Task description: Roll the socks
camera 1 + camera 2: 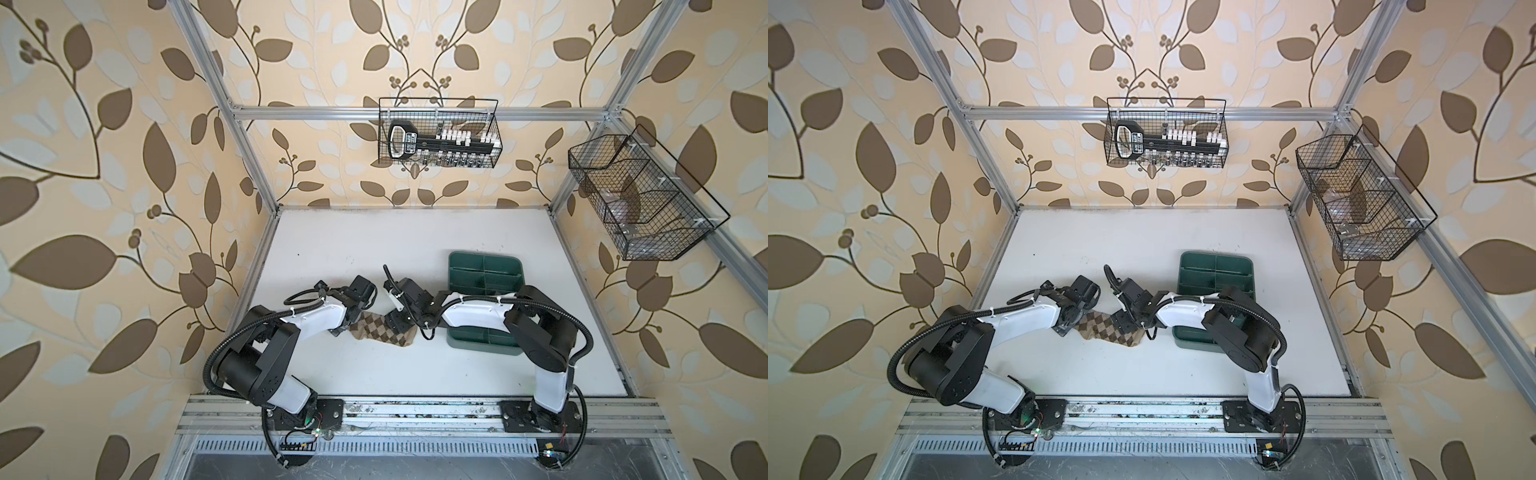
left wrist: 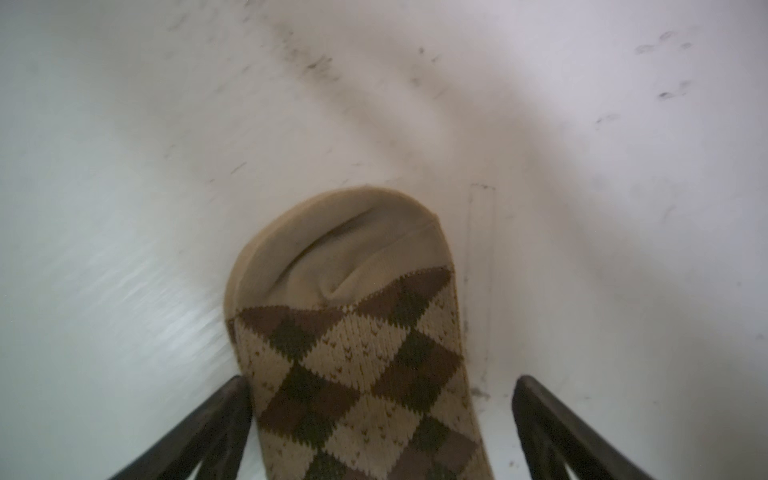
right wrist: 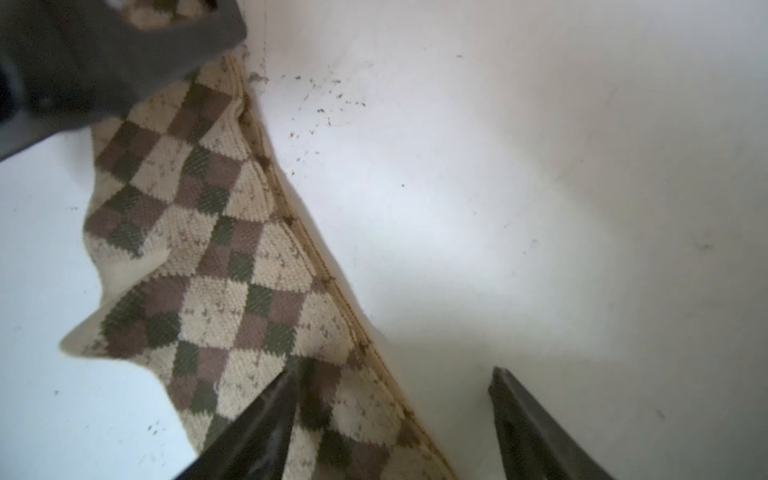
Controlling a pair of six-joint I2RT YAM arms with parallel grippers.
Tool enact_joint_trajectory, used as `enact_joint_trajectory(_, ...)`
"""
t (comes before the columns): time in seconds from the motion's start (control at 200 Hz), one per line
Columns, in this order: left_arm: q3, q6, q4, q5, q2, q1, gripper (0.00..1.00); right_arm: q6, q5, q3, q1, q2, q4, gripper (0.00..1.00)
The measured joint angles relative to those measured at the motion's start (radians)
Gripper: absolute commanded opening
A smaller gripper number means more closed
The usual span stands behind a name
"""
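I see the tan argyle sock (image 1: 380, 331) (image 1: 1106, 331) lying on the white table (image 1: 374, 249) near its middle, just to the left of the green divided tray (image 1: 457, 270) in both top views. Both arms are bent in over it, one at each end.

My left gripper (image 2: 380, 380) stands with its jaws spread as wide as they go, straddling the sock (image 2: 357, 353). One finger (image 2: 224, 411) touches the fabric's edge and the other stands clear over bare table, so nothing is clamped. The sock's plain tan toe lies just past the fingertips.

My right gripper (image 3: 397, 369) is partly spread. One finger (image 3: 266, 415) is over the diamond pattern and the other (image 3: 528, 424) is over bare table, with the sock's seamed edge running between them. It grips nothing that I can see. In that wrist view the sock (image 3: 232, 249) lies mostly flat, with a rumple along its far edge, and the dark body of the left gripper (image 3: 104, 54) sits over its other end
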Motion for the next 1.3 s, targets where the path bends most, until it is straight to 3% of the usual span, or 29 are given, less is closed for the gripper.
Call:
enact_joint_trajectory(0.49, 0.361, 0.113, 0.164, 0.084, 0.329, 0.006, 0.99, 0.07, -0.141, -0.13, -0.058, -0.092, 0.071, 0.74)
enact_joint_trajectory(0.83, 0.563, 0.227, 0.245, 0.309, 0.469, 0.003, 0.99, 0.07, -0.321, -0.176, -0.058, -0.106, 0.135, 0.73)
enact_joint_trajectory(1.095, 0.576, 0.38, 0.083, 0.368, 0.383, -0.003, 0.99, -0.006, -0.358, -0.224, -0.09, -0.253, -0.006, 0.77)
enact_joint_trajectory(1.3, 0.584, 0.529, -0.056, 0.339, 0.032, -0.003, 0.99, -0.159, -0.271, -0.243, -0.087, -0.576, -0.084, 0.77)
